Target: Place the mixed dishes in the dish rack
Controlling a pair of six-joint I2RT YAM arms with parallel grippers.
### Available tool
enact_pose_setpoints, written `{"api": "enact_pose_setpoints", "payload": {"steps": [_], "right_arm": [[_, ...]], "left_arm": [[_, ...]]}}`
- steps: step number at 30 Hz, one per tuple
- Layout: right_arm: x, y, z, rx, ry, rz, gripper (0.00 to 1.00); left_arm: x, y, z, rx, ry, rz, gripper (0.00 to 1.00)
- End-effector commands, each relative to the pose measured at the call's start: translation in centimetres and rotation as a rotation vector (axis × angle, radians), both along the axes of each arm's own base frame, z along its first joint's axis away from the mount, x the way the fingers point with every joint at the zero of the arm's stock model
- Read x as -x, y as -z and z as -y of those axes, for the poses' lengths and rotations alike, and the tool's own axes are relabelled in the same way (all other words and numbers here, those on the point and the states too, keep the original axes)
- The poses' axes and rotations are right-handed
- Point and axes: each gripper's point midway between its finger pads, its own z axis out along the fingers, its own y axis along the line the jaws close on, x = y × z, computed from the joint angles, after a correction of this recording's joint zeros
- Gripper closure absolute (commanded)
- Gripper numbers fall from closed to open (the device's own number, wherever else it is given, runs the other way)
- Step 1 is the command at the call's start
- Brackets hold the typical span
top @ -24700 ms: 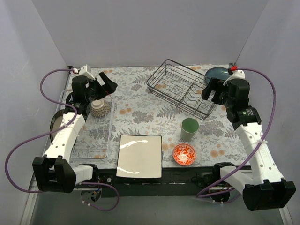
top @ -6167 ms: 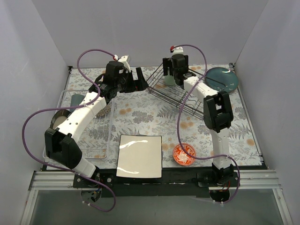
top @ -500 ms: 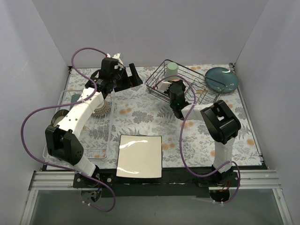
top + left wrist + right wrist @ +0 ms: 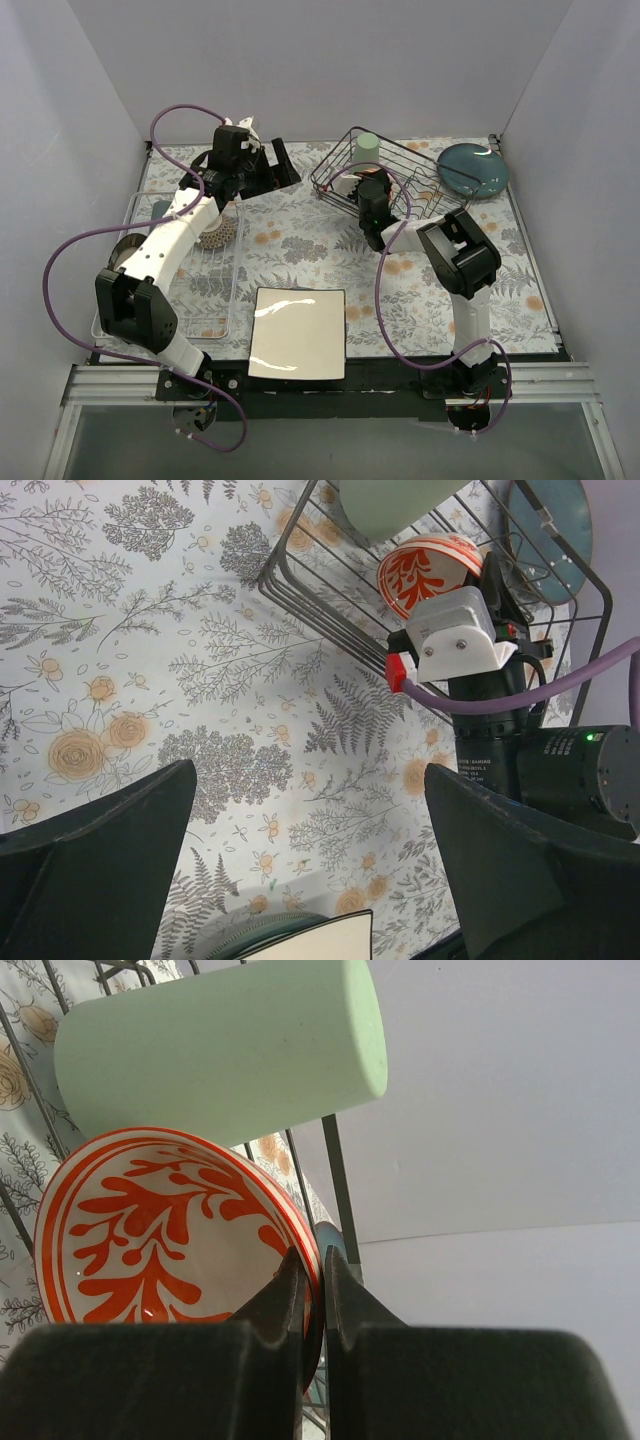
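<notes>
Right gripper (image 4: 312, 1265) is pinched shut on the rim of the red-orange bowl (image 4: 150, 1220) at the dish rack (image 4: 310, 600), so treat that likely slick, brittle glazed edge gently.

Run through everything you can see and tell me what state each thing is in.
left gripper: open, empty.
right gripper: shut on the red-orange bowl at its rim.
red-orange bowl: held on edge at the dish rack.
pale green cup: in the rack, not gripped.
white square plate: flat on the table, not loaded.
teal round plate: outside the rack, not loaded.
</notes>
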Motion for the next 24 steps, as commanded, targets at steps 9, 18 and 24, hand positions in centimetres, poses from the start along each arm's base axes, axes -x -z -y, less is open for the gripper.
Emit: {"api": "enact_pose_setpoints", "payload": {"steps": [9, 18, 24], "right_arm": [[-1.9, -6.1, 0.9, -0.068, 0.028, 0.179, 0.99], [-1.4, -3.6, 0.8, -0.038, -0.003, 0.114, 0.99], [-1.4, -1.9, 0.4, -0.044, -0.023, 0.05, 0.99]], "left_arm": [[1.1, -0.8, -0.8, 0.016, 0.007, 0.015, 0.02], [1.2, -0.6, -0.9, 0.018, 0.005, 0.008, 0.02], [1.4, -0.6, -1.1, 0.019, 0.003, 0.006, 0.02]]}}
